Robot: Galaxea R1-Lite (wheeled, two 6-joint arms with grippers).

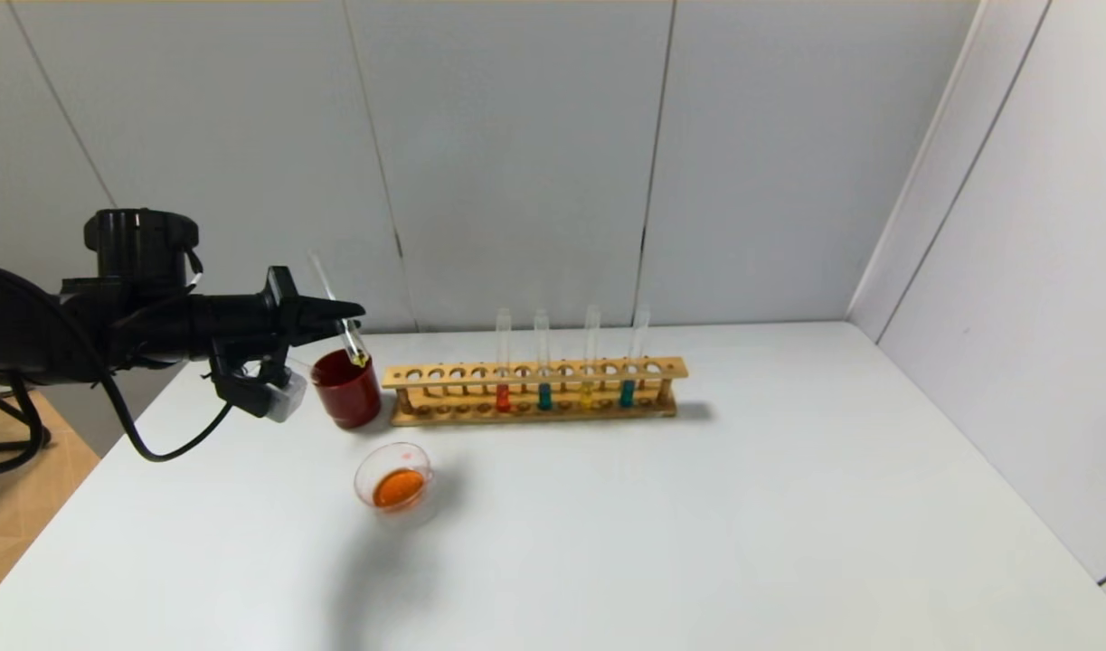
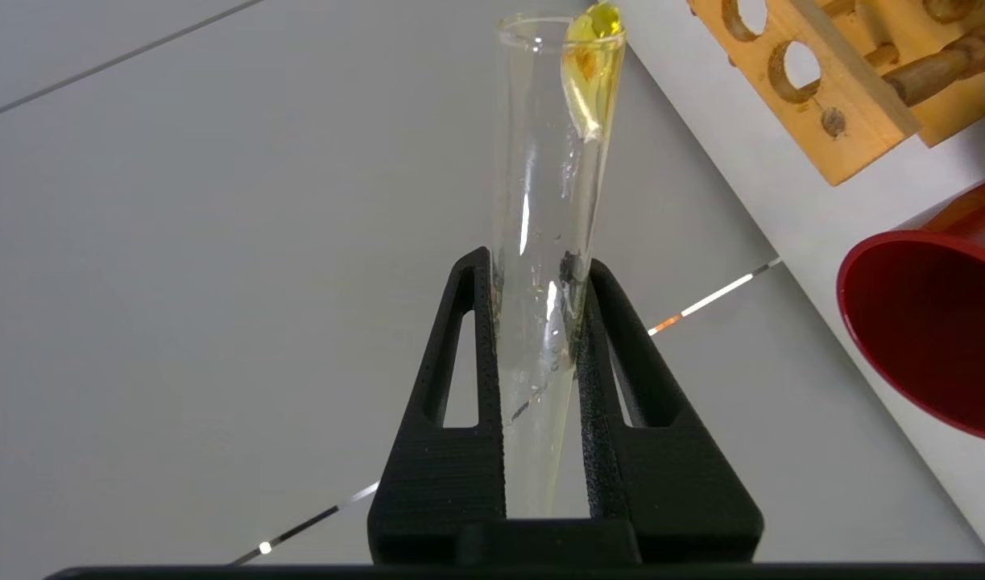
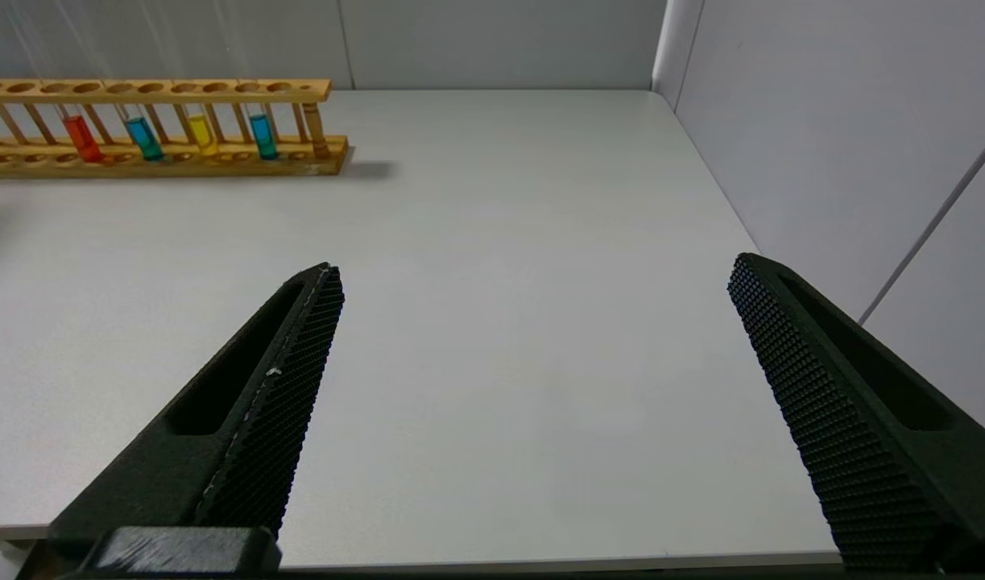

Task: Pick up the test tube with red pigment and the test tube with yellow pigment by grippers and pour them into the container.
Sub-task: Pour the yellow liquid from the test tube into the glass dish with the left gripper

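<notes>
My left gripper [image 1: 357, 313] [image 2: 534, 259] is shut on the test tube with yellow pigment [image 1: 356, 346] [image 2: 540, 161]. The tube hangs tilted, almost drained, with yellow residue at its lower end just over the rim of a dark red cup [image 1: 346, 398] [image 2: 927, 338]. The container [image 1: 363, 470], a small clear glass dish, stands in front of the cup and holds orange liquid. A tube with red pigment [image 1: 503, 396] [image 3: 80, 137] stands in the wooden rack [image 1: 534, 372]. My right gripper [image 3: 534, 266] is open and empty above bare table on the right.
The rack [image 3: 162, 87] also holds a yellow-liquid tube [image 1: 587, 394] [image 3: 203, 134] and two teal ones [image 1: 544, 396]. The rack's end [image 2: 822, 105] is close beside the cup. Grey walls close the table's back and right side.
</notes>
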